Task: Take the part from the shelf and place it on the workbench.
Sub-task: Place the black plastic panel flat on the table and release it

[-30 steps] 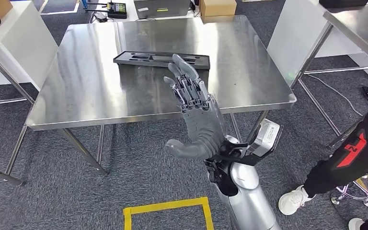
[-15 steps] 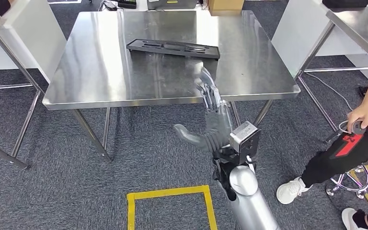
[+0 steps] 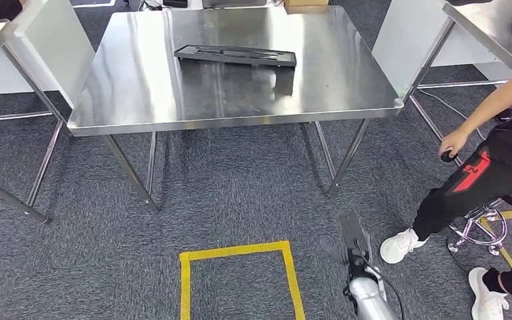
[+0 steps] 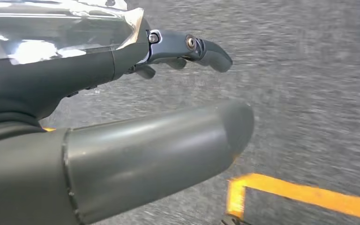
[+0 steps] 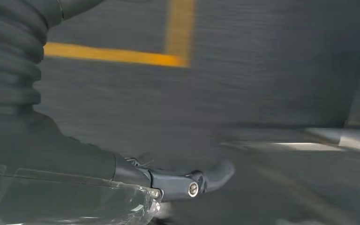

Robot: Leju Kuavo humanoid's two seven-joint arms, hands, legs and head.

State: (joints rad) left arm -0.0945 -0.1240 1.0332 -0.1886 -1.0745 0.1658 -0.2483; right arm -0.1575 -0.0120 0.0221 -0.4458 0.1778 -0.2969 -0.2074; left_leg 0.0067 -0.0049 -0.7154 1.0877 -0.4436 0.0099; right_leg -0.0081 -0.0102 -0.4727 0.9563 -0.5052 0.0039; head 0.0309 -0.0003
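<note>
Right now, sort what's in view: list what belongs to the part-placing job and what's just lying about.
Belongs to the job:
- black moulded part, lying flat on the workbench
- steel workbench that bears it
- right robot hand, hanging low over the carpet, holding nothing
- left robot hand, above the carpet, holding nothing

Just lying about:
- yellow floor tape square
- cardboard box
- seated person
- chrome stool base

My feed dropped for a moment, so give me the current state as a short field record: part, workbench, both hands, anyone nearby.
part: black tray-like part lying flat on the workbench, towards its far side
workbench: steel table, ahead of the robot
right hand: low beside the body over the carpet, holds nothing
left hand: over the carpet near the yellow floor tape, holds nothing
person: seated on a stool at the right
</note>
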